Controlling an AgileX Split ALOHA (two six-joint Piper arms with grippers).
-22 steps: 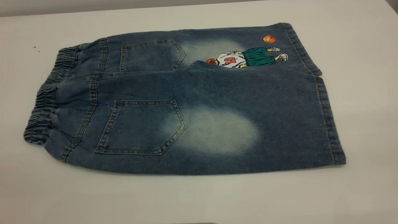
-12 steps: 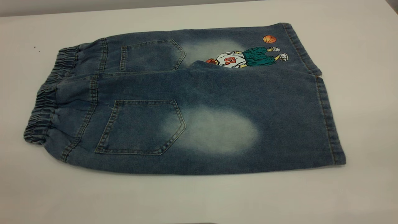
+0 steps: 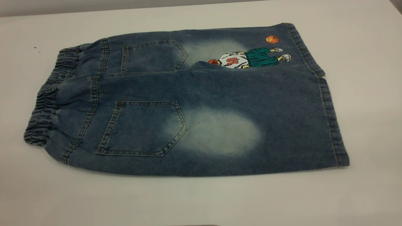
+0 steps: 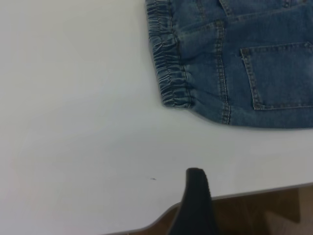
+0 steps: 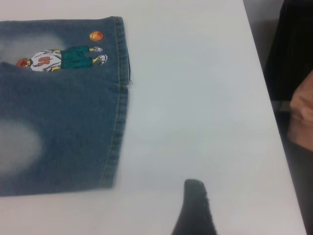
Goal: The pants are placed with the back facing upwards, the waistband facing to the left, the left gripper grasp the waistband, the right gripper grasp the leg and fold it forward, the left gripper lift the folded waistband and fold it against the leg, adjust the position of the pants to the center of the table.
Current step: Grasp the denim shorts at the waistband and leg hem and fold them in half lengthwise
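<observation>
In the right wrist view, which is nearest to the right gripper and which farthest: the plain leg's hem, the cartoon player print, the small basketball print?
From the right gripper, nearest first:
1. The plain leg's hem, at the pants' edge facing the gripper.
2. The cartoon player print, on the other leg, farther away.
3. The small basketball print, just beyond the player.

Blue washed-denim pants (image 3: 201, 103) show pale faded ovals and an orange, green, white cartoon print (image 3: 251, 58); white table (image 3: 62, 201).
</observation>
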